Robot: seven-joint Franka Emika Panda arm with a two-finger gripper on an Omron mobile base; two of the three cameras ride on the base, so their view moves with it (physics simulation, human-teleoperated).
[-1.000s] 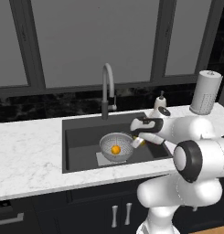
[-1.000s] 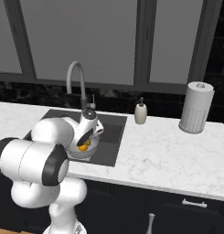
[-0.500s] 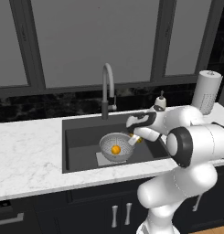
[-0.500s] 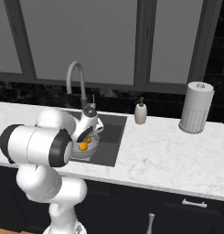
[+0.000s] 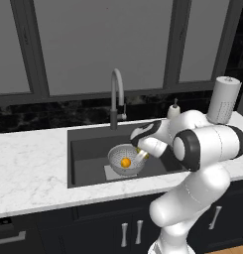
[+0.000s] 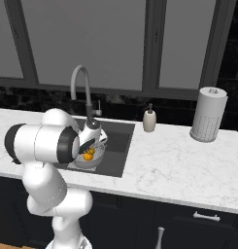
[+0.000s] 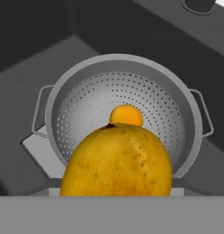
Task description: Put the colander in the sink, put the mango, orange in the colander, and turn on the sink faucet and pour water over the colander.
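The silver colander stands on the floor of the dark sink. The small orange lies at its bottom. My gripper hangs just over the colander's right rim, shut on the yellow mango. In the hand view the mango hides both fingertips and sits low in front of the bowl. The grey gooseneck sink faucet rises behind the basin; no water shows at its spout.
A beige soap dispenser stands right of the sink. A paper towel roll is at the far right of the white marble counter. Dark windows back the counter.
The gripper with the mango has edged left, from just right of the colander's rim to just above it. The arm's elbow has swung round. Colander and orange stay put.
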